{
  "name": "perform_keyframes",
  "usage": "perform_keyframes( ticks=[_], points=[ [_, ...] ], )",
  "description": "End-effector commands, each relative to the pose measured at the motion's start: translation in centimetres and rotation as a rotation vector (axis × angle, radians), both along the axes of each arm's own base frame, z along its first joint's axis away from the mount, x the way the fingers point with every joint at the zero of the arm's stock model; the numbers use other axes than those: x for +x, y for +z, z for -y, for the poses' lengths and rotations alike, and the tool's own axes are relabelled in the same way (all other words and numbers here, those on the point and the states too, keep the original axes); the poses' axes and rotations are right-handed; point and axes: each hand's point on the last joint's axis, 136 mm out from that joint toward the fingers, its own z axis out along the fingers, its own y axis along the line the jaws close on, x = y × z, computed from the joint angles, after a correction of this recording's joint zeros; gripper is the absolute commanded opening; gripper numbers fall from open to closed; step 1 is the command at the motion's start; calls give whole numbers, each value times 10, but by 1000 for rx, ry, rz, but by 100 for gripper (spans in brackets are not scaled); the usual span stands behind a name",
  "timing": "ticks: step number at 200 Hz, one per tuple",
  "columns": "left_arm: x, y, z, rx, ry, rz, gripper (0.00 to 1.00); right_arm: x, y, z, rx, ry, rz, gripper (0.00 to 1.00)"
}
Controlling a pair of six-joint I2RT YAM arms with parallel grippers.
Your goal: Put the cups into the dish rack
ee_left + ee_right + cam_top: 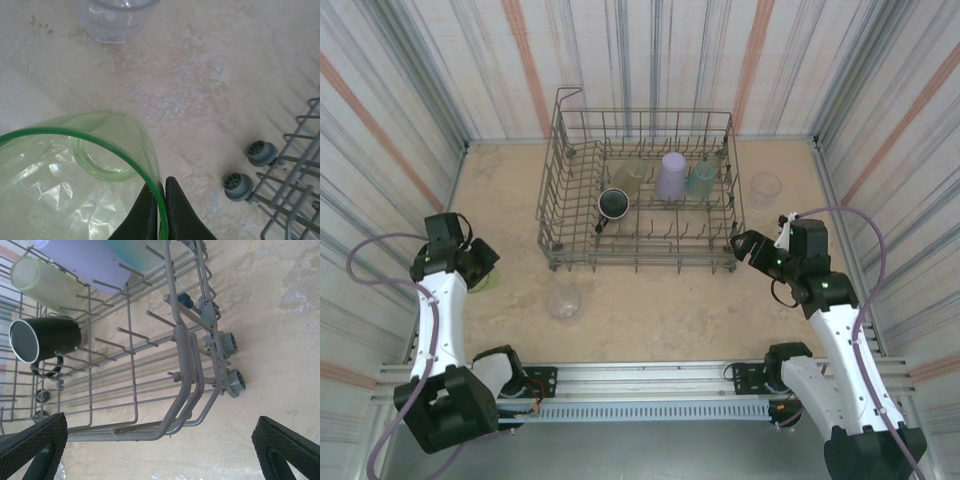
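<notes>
1. Left gripper (161,200) is clamped on the rim wall of the translucent bright-green faceted tumbler (70,185), near the table's (650,300) left edge.
2. Right gripper (160,445) gapes wide and empty beside the grey wire dish rack (181,347).
3. Tumbler is likely light, stiff and slick; the rim pinch may swivel.

The grey wire dish rack (552,200) sits far-centre on the table. In it, the dark handled mug (613,204) lies front-left of a row: olive-yellow tumbler (627,178), lavender tumbler (671,175), teal tumbler (701,180). A clear tumbler (765,189) stands right of the rack and a second clear tumbler (563,300) before its near-left corner, while left of it my left gripper (160,192) holds the bright green tumbler (75,190) by its rim.
</notes>
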Motion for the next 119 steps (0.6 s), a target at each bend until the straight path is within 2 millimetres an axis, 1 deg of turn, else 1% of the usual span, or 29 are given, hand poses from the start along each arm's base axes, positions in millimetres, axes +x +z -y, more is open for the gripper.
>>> perform_keyframes(
  ticks=[1,38,59,86,119],
  points=[
    [3,20,5,5,-56,41,0,3,10,-6,31,2,7,99],
    [9,34,9,-14,-71,86,0,11,24,-10,30,-3,14,99],
    [16,42,12,-26,-77,138,0,15,28,-17,64,5,10,99],
    [25,50,17,-51,-98,175,0,19,32,-21,65,-4,9,99],
    [39,70,22,-86,-125,237,0,25,43,-26,75,-7,19,99]
  ],
)
